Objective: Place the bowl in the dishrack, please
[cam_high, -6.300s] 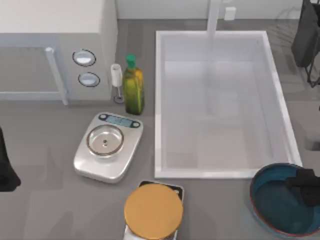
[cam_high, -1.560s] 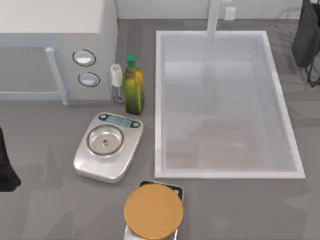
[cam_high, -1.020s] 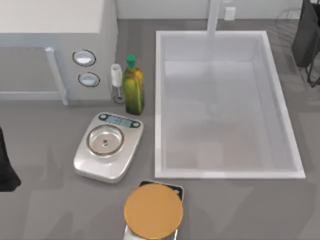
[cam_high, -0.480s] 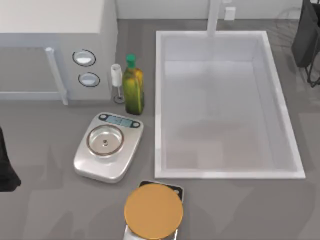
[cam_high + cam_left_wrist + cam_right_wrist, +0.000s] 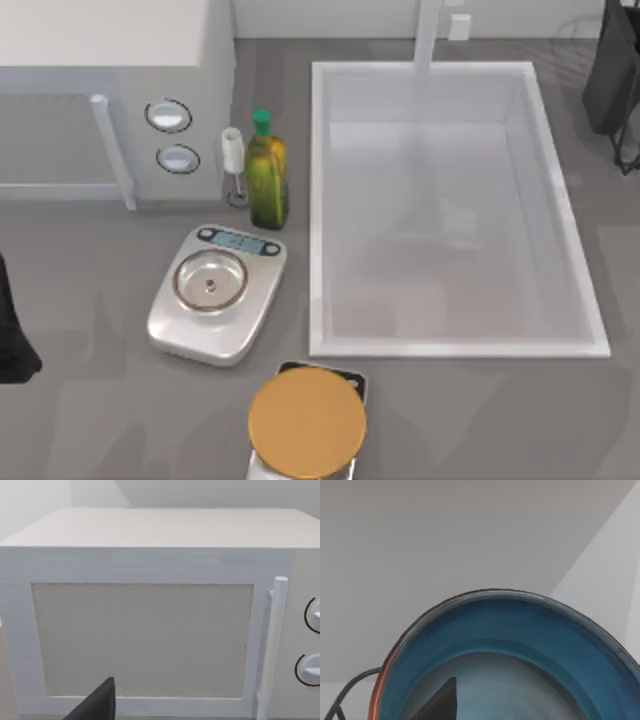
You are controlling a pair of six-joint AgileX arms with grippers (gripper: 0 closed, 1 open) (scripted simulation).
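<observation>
Right wrist view puts the bowl (image 5: 520,655) close under the camera, its reddish rim tilted against a plain wall, with a curved dark wire (image 5: 350,690) of the dishrack just beside the rim's lower edge. One dark finger of the right claw (image 5: 440,702) lies inside the bowl; I judge it is pinching the bowl's wall, raised off the desk (image 5: 480,420). The risk I judge: the rim catches a wire loop during lowering and the glossy bowl slips or tips out. In the top view the left arm (image 5: 12,330) sits parked at the desk's left edge, facing the microwave (image 5: 150,620); whether its claw is spread I cannot tell.
</observation>
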